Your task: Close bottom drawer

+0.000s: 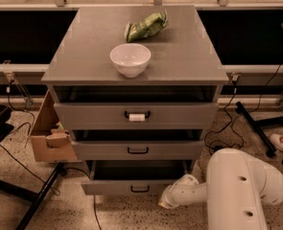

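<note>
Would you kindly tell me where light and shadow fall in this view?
Camera view: overhead light brightens the cabinet top and white bowl; the open interior of the bottom drawer is in deep shadow; the end effector, by that drawer front's right end, is dimly lit.

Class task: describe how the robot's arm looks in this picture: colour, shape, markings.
The arm is white and smooth: a fat rounded shell with small dark dots, narrowing to a slimmer jointed segment. No cables or lettering show. Its tool is at the pale tip, low beside the bottom drawer front.
</note>
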Motion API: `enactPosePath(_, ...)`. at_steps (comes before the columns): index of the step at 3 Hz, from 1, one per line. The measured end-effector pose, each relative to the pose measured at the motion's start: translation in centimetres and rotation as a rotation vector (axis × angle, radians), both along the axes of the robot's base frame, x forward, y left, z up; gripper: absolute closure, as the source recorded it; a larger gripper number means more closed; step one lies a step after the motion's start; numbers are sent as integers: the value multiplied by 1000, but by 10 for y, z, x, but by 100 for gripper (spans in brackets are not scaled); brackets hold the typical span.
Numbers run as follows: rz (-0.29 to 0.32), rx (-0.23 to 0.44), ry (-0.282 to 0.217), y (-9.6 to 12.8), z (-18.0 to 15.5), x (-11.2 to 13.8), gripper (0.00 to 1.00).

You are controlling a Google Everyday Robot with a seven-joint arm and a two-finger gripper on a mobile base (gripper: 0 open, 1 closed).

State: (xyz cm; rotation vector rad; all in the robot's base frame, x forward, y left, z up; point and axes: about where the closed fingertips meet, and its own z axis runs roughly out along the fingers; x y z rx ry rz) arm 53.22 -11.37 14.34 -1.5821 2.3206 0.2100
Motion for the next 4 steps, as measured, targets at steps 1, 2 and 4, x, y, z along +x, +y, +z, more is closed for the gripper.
enactPosePath(1, -12, 2, -57, 3, -4, 38, 100)
enactPosePath(2, -21, 7, -126, 9, -10, 82, 100)
enactPosePath(4, -35, 14, -196, 14, -9, 125, 100)
